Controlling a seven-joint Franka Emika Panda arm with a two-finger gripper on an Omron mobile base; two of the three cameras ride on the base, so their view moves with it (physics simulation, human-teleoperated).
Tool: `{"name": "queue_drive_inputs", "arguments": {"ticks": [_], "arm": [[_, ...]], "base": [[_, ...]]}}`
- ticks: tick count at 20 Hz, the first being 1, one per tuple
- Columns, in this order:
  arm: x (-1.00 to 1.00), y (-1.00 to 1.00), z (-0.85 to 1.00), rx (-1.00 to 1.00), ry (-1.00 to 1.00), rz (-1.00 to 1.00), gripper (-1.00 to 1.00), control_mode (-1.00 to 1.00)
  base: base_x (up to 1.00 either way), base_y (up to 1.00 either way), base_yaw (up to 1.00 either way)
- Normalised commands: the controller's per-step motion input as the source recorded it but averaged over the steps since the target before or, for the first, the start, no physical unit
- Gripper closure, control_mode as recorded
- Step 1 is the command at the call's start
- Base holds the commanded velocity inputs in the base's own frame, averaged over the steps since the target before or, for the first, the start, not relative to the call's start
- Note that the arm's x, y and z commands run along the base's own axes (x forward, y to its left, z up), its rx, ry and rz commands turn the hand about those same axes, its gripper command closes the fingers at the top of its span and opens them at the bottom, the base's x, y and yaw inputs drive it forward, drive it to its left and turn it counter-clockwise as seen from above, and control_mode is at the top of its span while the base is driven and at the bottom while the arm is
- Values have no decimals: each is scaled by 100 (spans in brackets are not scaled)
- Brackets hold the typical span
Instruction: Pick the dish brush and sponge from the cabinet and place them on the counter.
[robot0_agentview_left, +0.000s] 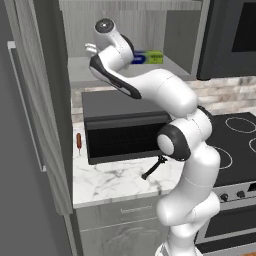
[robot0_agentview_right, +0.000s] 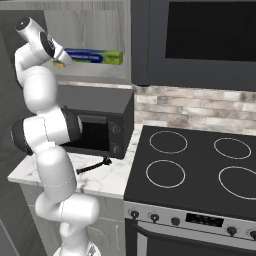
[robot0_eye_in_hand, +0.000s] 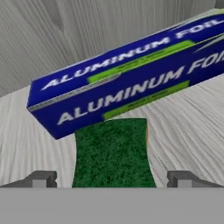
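Observation:
The sponge (robot0_eye_in_hand: 111, 153), dark green on top, lies on the pale shelf of the cabinet (robot0_agentview_left: 80, 70), just in front of a blue aluminium foil box (robot0_eye_in_hand: 131, 83). My gripper (robot0_eye_in_hand: 111, 180) is open, with one fingertip (robot0_eye_in_hand: 41, 179) on each side of the sponge and clear of it. In the right base view a yellow edge of the sponge (robot0_agentview_right: 62, 63) shows beside my hand. The dish brush (robot0_agentview_left: 154, 167), thin and black, lies on the white marble counter (robot0_agentview_left: 110, 182) in front of the toaster oven, also seen as the dish brush (robot0_agentview_right: 95, 166) from the right.
A black toaster oven (robot0_agentview_left: 125, 125) stands on the counter under the cabinet. A small orange-red stick (robot0_agentview_left: 78, 141) lies left of it. The cabinet door (robot0_agentview_left: 40, 100) hangs open on the left. The black stovetop (robot0_agentview_right: 195, 165) lies to the right.

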Motion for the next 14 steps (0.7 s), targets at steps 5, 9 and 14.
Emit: {"name": "queue_drive_inputs", "arguments": {"ticks": [5, 9, 14], "arm": [[-7, 0, -31, 0, 12, -1, -100, -100], [-1, 0, -31, 0, 15, 0, -100, -100], [2, 0, -27, 0, 17, 0, 100, -100]], "base": [[0, 0, 0], [0, 0, 0], [0, 0, 0]]}}
